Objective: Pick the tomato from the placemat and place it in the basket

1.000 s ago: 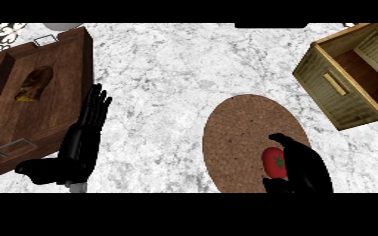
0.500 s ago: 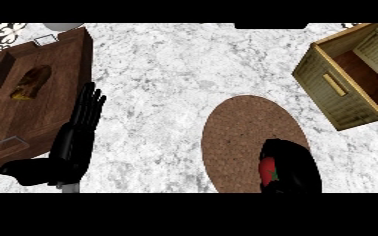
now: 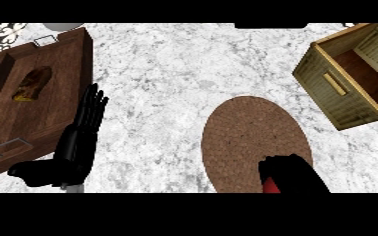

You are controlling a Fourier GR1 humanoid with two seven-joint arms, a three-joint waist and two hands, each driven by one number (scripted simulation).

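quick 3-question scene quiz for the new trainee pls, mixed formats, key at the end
1. True or false: the tomato already lies in the basket.
2. Which robot hand covers the tomato? A) right robot hand B) left robot hand
3. Fill in: the tomato is being lifted from the round brown ____.

Key: 1 false, it is in the right hand, mostly hidden under curled fingers. 2 A; the left rests open by the wooden tray. 3 placemat.

Left hand (image 3: pixel 77 140) matte black, slender segmented fingers; right hand (image 3: pixel 295 172) black, bulkier.
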